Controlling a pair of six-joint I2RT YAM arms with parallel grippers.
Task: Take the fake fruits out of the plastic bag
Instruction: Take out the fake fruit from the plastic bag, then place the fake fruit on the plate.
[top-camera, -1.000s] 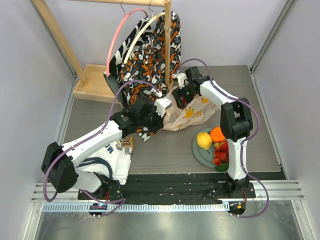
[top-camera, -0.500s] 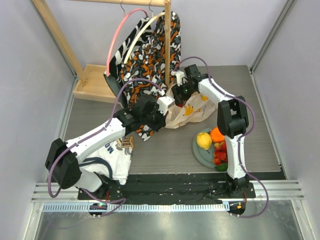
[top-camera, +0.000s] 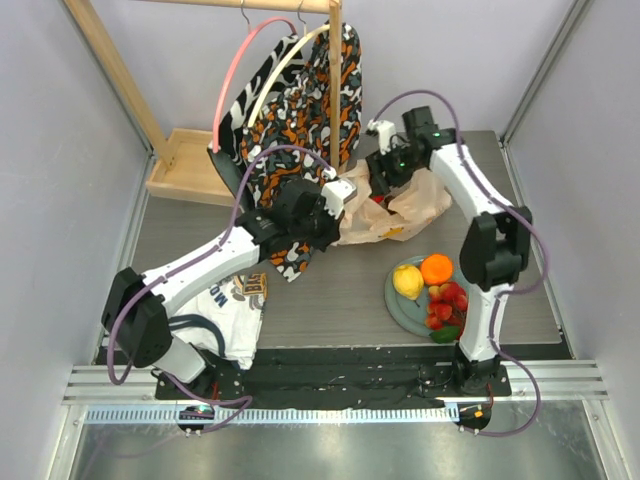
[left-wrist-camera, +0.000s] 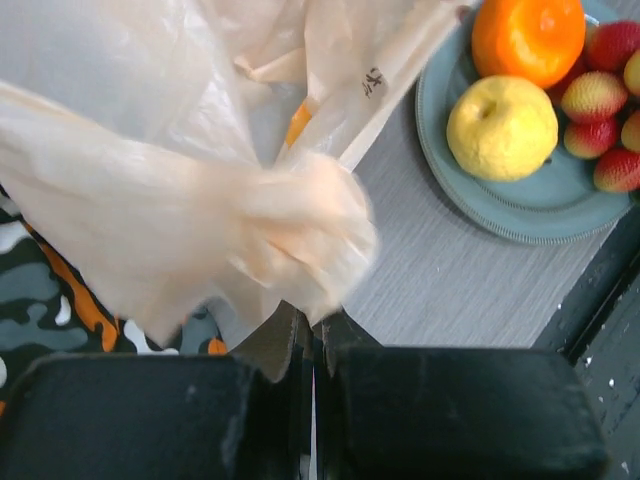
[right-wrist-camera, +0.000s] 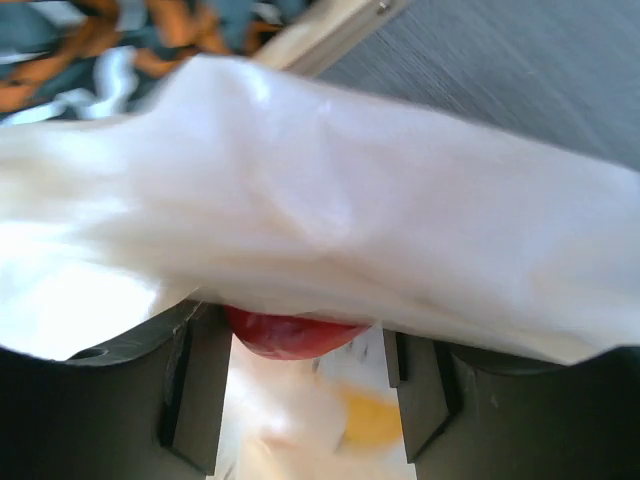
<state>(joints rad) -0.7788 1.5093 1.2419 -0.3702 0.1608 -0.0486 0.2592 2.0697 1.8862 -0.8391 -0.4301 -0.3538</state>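
The thin beige plastic bag (top-camera: 405, 205) lies crumpled at the table's middle back. My left gripper (top-camera: 340, 195) is shut on its left edge; in the left wrist view the film (left-wrist-camera: 200, 220) bunches out of the closed fingertips (left-wrist-camera: 315, 325). My right gripper (top-camera: 385, 175) is at the bag's back edge, under a fold of film (right-wrist-camera: 350, 220). A red apple (right-wrist-camera: 290, 335) sits between its fingers, mostly covered by the bag. A yellow fruit (top-camera: 407, 281), an orange (top-camera: 436, 268) and red berries (top-camera: 447, 303) lie on the grey-green plate (top-camera: 395, 305).
An orange-black-white patterned cloth (top-camera: 300, 100) hangs on hangers from a wooden rack (top-camera: 180, 165) at the back left, reaching down to the table behind my left arm. A white printed cloth (top-camera: 225, 310) lies near the left base.
My right gripper has closed in on the red apple and moved up, dragging the bag's film with it. My left gripper has shifted slightly right, still gripping the bag.
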